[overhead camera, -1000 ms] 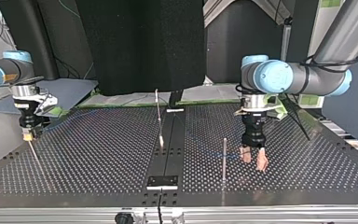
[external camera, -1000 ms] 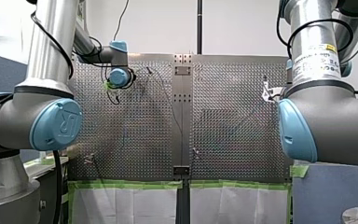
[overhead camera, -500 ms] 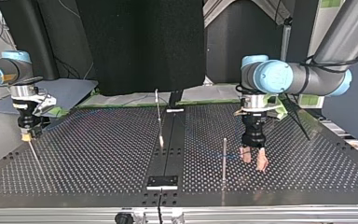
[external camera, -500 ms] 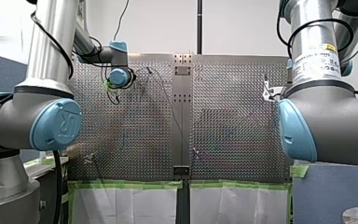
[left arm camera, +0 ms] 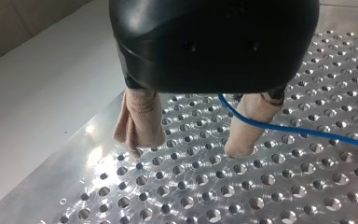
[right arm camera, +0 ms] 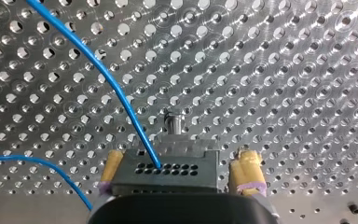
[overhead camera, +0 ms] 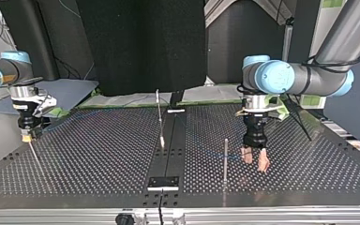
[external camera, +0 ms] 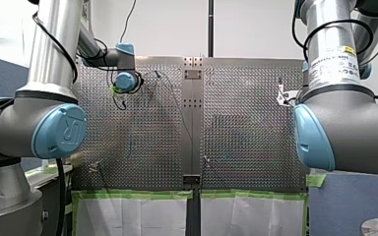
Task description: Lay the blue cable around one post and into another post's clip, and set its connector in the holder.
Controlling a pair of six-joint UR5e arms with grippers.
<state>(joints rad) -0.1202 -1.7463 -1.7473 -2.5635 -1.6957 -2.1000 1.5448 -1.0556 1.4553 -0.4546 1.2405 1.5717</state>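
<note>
My right gripper stands open with its yellow pads either side of the grey connector. One pad lies close against the connector and the other is a small gap away. The blue cable enters the connector, which sits against a small metal holder. At the top view's left this gripper hangs by the table's edge. My left gripper is open, with beige pads just above the table beside a thin upright post. In the left wrist view the cable runs out between the fingers and crosses one of them.
A second post with a pale tip rises near the table's middle, behind a black plate. A thin rod leans below my right gripper. The perforated table ends at an edge beside my left gripper.
My right gripper has shifted slightly toward the top view's left. My left arm has not moved.
</note>
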